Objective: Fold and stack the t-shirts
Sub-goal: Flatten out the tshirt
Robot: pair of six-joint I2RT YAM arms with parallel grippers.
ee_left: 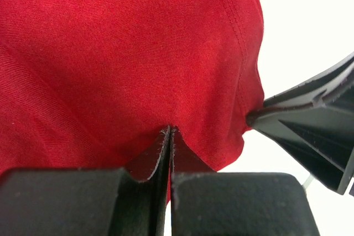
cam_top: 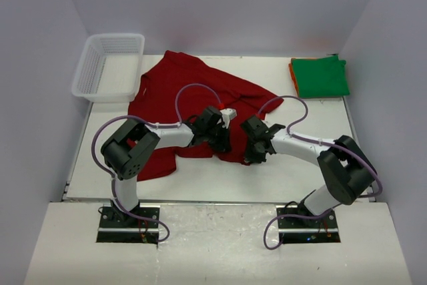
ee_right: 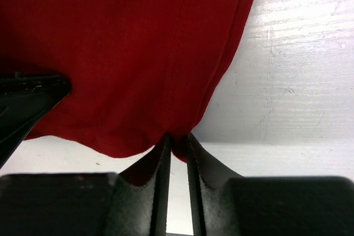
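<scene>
Folding of the red shirt point(cam_top: 180, 91) is going on now, I am judging, and it is only at its start.

From the top view, this shirt is lying spread but wrinkled over the middle of the table point(cam_top: 280, 181), reaching from beside the basket point(cam_top: 83, 78) down to my two claws. The green shirt point(cam_top: 321, 77) is lying folded on the orange shirt point(cam_top: 292, 68) at the far right corner, so the stack is forming there. My left claw point(cam_top: 224, 142) and my right claw point(cam_top: 255, 154) are standing near each other at the near hem.

From the left wrist, my left claw point(ee_left: 170, 132) is shut empty just in from the hem, and the red shirt point(ee_left: 121, 53) is lying smooth under its tips. My right claw point(ee_left: 250, 118) is touching the same edge just beside.

From the right wrist, my right claw point(ee_right: 177, 139) is pinching the hem at its tips. Lower down a thin slit is showing between the jaws, yet the red shirt point(ee_right: 121, 53) is sitting between them.

For the next move, I am thinking my left claw is needing to open and grip the hem. My claws are close together, but only the right one is gripping, so the hem outside them is probably going to sag. Spreading it flat is probably coming before any fold.
</scene>
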